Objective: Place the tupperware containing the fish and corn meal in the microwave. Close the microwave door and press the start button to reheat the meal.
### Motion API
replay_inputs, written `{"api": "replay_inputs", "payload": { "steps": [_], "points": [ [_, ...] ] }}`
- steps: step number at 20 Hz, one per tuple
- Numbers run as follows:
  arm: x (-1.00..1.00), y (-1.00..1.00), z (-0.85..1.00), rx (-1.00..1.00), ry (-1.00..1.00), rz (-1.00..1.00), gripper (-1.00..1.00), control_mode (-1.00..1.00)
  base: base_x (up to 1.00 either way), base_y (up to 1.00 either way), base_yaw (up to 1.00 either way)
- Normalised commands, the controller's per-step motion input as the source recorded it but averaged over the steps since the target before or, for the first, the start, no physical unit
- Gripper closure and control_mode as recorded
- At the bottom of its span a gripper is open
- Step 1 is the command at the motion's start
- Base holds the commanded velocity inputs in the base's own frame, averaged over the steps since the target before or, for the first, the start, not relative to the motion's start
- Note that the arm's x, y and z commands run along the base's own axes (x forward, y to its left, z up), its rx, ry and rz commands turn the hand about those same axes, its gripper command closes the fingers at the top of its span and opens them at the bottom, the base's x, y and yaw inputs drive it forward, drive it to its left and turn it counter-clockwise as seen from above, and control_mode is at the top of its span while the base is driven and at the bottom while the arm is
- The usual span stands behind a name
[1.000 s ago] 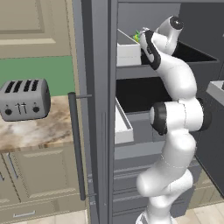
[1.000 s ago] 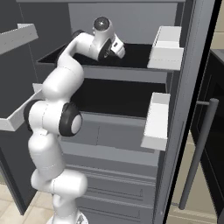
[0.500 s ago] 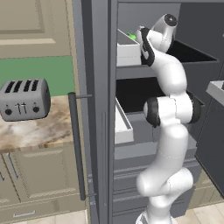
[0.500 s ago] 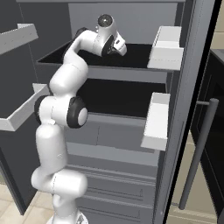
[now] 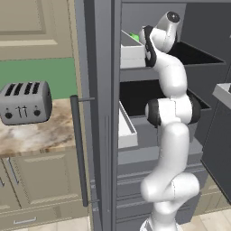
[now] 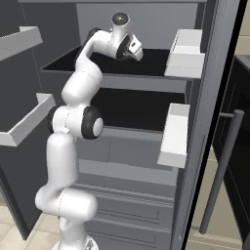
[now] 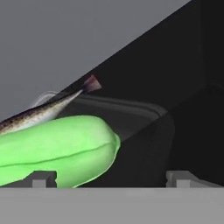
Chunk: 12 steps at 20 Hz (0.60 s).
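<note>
Lying left of hand [image 7: 111, 179], green meal [image 7: 57, 148], possibly touching

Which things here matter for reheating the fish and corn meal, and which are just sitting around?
For the job:
- tupperware, on the fridge's top shelf
- fish and corn meal, green husk with the fish lying behind it
- gripper, right at the container, jaws apart

Just about:
- toaster on the counter
- white door bins
- fridge door handle

Upper fridge shelf [image 6: 146, 68], black: holds tupperware [image 7: 131, 114] with green corn [image 7: 57, 148]. Marble counter [image 5: 36, 133]: grey toaster [image 5: 25, 102].
</note>
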Motion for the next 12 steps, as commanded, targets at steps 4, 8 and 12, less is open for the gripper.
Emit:
{"api": "replay_inputs", "payload": {
  "steps": [4, 8, 12],
  "points": [
    [0.33, 0.06, -0.31, 0.00, 0.10, 0.00, 1.00, -1.00, 0.00, 0.00, 0.00],
    [0.25, 0.00, -0.28, 0.00, 0.10, 0.01, 1.00, -1.00, 0.00, 0.00, 0.00],
    [0.19, 0.00, -0.21, 0.00, 0.07, 0.01, 1.00, -1.00, 0.00, 0.00, 0.00]
  ]
}}
